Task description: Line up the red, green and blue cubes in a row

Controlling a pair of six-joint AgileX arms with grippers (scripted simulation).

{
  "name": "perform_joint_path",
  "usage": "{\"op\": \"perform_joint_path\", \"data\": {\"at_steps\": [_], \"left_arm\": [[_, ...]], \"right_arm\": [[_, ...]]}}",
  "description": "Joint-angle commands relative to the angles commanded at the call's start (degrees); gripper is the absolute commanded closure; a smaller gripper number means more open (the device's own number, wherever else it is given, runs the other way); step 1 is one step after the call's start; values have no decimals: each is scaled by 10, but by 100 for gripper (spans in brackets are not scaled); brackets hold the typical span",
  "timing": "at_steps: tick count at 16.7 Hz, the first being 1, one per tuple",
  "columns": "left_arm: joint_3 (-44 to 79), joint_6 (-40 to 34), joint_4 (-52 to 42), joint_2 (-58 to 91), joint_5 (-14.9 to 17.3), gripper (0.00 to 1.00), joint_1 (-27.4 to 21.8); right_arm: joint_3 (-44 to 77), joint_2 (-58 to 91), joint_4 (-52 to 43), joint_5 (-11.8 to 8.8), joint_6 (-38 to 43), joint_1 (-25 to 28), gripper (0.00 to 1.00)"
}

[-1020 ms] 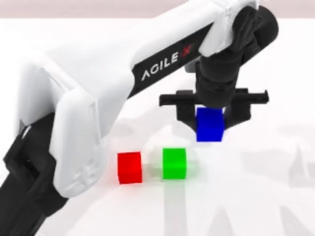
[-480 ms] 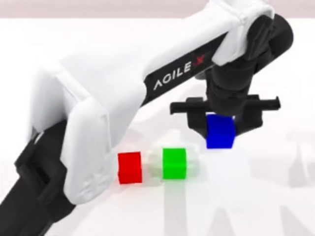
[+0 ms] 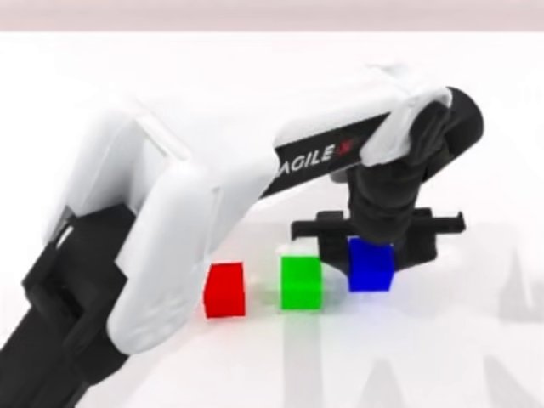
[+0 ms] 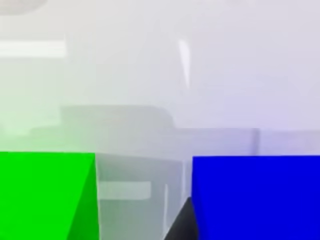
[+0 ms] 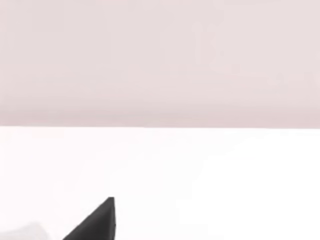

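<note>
The red cube (image 3: 224, 289) and the green cube (image 3: 302, 282) rest on the white table, side by side with a small gap. Just right of the green one is the blue cube (image 3: 371, 265), with my left gripper (image 3: 371, 255) shut on it from above. In the left wrist view the green cube (image 4: 40, 195) and blue cube (image 4: 255, 197) stand at almost the same height, a gap between them, and one dark finger (image 4: 184, 225) lies against the blue face. My right arm is outside the top view; its wrist view shows only one dark fingertip (image 5: 97, 222) over bare table.
My left arm's white body (image 3: 161, 229) stretches from the lower left across the table, passing behind and above the red cube. The white table (image 3: 442, 357) carries only faint grey shadows at the right.
My left gripper has come down and toward the front edge with the blue cube, from above and behind the row to level beside the green cube. Red and green cubes stayed put.
</note>
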Motion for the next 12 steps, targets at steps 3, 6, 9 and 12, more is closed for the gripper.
{"op": "perform_joint_path", "data": {"at_steps": [3, 6, 9, 12], "left_arm": [[-4, 0, 4, 0, 0, 100, 0], [-4, 0, 4, 0, 0, 85, 0], [-4, 0, 4, 0, 0, 62, 0], [-4, 0, 4, 0, 0, 40, 0]], "right_arm": [[0, 0, 0, 0, 0, 0, 0], [0, 0, 0, 0, 0, 0, 0], [0, 0, 0, 0, 0, 0, 0], [0, 0, 0, 0, 0, 0, 0]]}}
